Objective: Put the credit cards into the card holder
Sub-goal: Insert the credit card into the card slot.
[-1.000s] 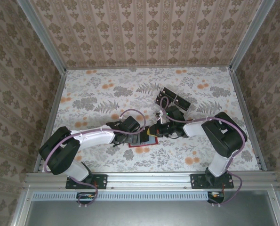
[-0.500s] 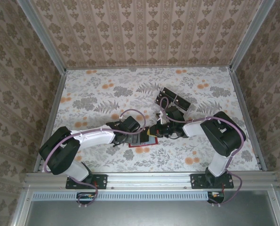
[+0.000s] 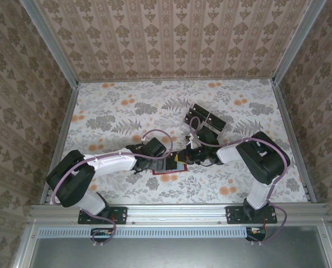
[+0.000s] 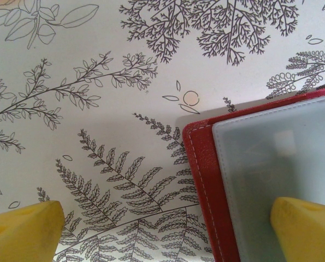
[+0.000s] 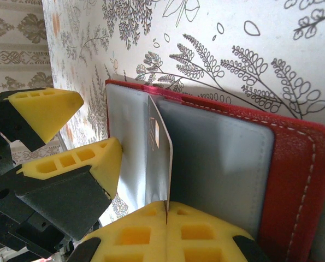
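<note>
The card holder [image 3: 167,170] lies open on the table, red outside with a grey inside [image 5: 217,164]. My right gripper [image 5: 166,210] is shut on a thin credit card [image 5: 161,158], which stands on edge over the holder's fold. From above, the right gripper [image 3: 183,157] sits at the holder's right edge. My left gripper [image 4: 165,234] is open and straddles the holder's corner [image 4: 206,164]; one yellow fingertip [image 4: 307,229] is over the grey inside, the other [image 4: 23,229] is over the table. The left fingers [image 5: 91,169] stand close beside the held card.
A clear rack [image 3: 206,119] with dark cards in it stands behind the right gripper, toward the back right. Patterned walls enclose the floral table [image 3: 115,111] on three sides. Both arms meet near the front middle.
The right gripper has hardly moved. The left arm has not moved.
</note>
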You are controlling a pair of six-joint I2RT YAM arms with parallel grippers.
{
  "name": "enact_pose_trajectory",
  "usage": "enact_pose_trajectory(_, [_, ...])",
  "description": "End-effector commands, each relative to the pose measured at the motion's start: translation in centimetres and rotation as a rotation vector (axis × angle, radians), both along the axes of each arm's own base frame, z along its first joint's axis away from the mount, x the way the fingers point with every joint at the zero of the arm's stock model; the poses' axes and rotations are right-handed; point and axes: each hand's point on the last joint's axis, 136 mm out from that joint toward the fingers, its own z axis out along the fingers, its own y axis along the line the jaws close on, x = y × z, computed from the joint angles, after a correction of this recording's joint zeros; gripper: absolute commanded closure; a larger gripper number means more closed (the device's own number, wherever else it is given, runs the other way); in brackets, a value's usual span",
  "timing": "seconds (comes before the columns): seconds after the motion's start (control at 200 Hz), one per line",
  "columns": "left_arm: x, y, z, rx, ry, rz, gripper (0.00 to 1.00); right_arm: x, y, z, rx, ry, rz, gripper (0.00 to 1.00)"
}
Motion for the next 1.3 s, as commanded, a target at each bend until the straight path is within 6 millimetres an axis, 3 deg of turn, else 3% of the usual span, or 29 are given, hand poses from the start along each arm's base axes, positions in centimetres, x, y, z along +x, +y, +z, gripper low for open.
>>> enact_pose_trajectory(0.0, [-1.7, 2.0, -1.7, 0.088, 0.065, 0.000, 0.00, -0.5, -0.7, -1.3, -0.034, 0.012, -0.002, 1.00])
enact_pose_trajectory(0.585, [-1.7, 1.9, -1.7, 0.084, 0.065, 0.003, 0.00, 0.4, -1.7, -1.5, -0.055, 0.006, -0.042, 1.00])
enact_pose_trajectory(1.295, [-1.7, 1.8, -1.8, 0.082, 0.067, 0.002, 0.00, -0.3, -0.4, -1.4, -0.031, 0.017, 0.029, 1.00])
